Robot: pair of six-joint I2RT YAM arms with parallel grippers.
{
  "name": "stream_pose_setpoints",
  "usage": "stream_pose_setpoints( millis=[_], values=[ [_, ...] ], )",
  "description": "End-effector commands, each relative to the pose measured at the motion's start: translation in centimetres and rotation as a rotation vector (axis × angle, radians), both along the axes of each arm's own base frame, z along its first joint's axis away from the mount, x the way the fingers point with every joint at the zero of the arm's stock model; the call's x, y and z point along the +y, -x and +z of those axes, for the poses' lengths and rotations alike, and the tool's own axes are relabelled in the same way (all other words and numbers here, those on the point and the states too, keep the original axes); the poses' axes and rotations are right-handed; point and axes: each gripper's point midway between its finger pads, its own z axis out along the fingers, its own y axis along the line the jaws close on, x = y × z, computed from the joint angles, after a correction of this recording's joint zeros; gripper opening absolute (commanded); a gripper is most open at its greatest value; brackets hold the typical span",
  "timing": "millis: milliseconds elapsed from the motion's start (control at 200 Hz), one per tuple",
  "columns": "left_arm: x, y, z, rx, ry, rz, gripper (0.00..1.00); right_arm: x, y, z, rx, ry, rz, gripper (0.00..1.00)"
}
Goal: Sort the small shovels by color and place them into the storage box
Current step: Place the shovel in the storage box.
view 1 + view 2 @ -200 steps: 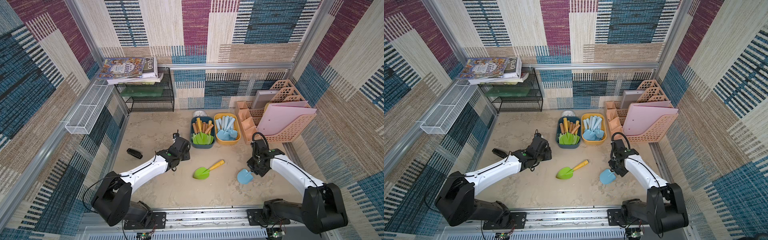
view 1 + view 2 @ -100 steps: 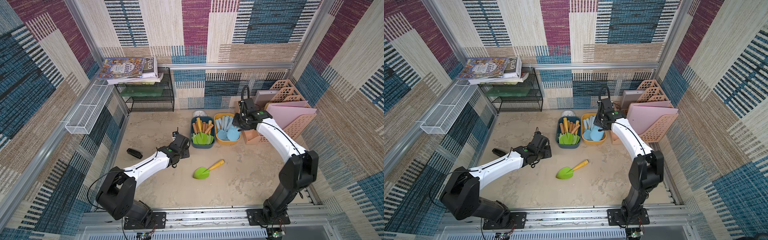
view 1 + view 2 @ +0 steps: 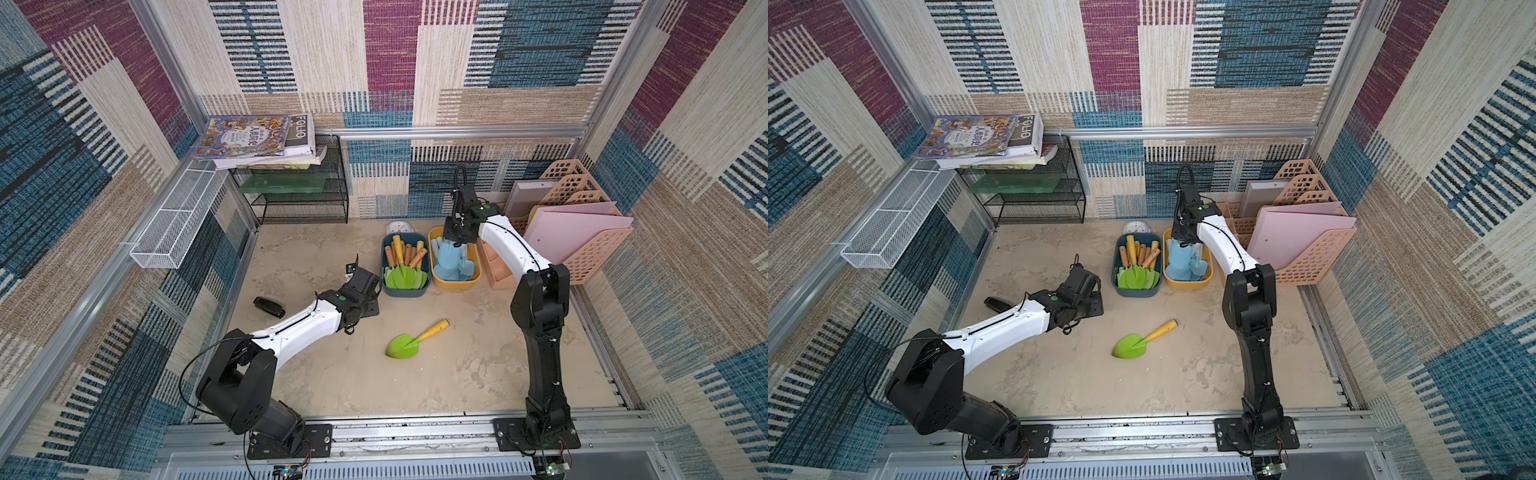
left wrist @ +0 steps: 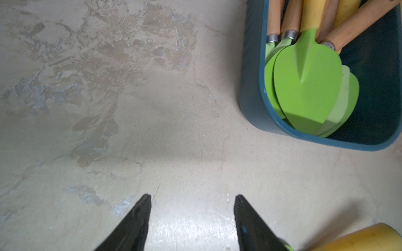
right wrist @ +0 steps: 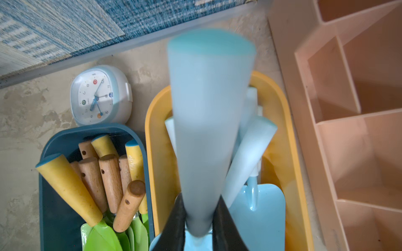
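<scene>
One lime-green shovel with a yellow handle (image 3: 409,340) (image 3: 1136,343) lies loose on the table's middle. Several green shovels (image 4: 309,87) fill the dark blue storage box (image 3: 384,274) (image 4: 250,87). Beside it, the yellow box (image 3: 478,276) (image 5: 280,121) holds several pale blue shovels. My right gripper (image 3: 455,239) (image 5: 200,196) hangs over the yellow box, shut on the handle of a pale blue shovel (image 5: 208,108) whose blade points down. My left gripper (image 3: 368,307) (image 4: 193,196) stands open and empty over bare table, just front-left of the blue box.
A small clock (image 5: 101,95) stands behind the boxes. A peach desk organizer (image 3: 494,266) and a file rack with pink folders (image 3: 582,241) lie right of them. A black wire shelf with books (image 3: 299,199), a white wire basket (image 3: 178,224) and a small black object (image 3: 269,306) are at the left.
My right arm has carried the pale blue shovel from the table's front right up and back to over the yellow box. My left arm has barely shifted.
</scene>
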Motion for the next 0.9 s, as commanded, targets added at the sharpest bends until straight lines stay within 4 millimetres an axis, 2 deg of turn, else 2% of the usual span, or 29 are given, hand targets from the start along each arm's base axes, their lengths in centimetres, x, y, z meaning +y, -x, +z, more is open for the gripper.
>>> stream_pose_setpoints(
  millis=[0,290,361,441,516,551,616,771,891],
  values=[
    [0.2,-0.2,0.2,-0.001,-0.02,-0.006,0.63,0.4,0.3,-1.3,0.031,0.001,0.026,0.1],
    [-0.3,-0.2,0.0,0.015,-0.014,-0.027,0.64,0.9,0.3,-3.6,0.069,0.007,0.031,0.13],
    [-0.5,0.0,-0.1,0.025,-0.01,-0.036,0.64,1.3,0.5,-3.8,0.078,0.003,0.039,0.2],
    [-1.0,0.2,-0.2,0.038,0.007,-0.05,0.65,1.1,0.8,-3.6,0.083,0.026,0.029,0.33],
    [-1.6,0.7,-0.4,0.054,0.017,-0.074,0.7,0.4,1.3,-2.8,0.073,0.071,0.003,0.42],
    [-2.0,1.0,-0.4,0.057,0.019,-0.09,0.71,0.1,1.5,-2.2,0.06,0.091,-0.007,0.49],
    [-3.0,1.7,-0.3,0.057,0.011,-0.137,0.72,-0.4,1.9,-0.7,0.027,0.115,-0.023,0.58],
    [-7.0,3.3,0.4,0.047,0.021,-0.317,0.73,-1.7,3.7,3.8,-0.073,0.117,-0.053,0.59],
    [-10.5,4.6,0.6,0.041,0.057,-0.495,0.73,-2.3,6.4,4.9,-0.093,0.081,-0.052,0.6]
  ],
)
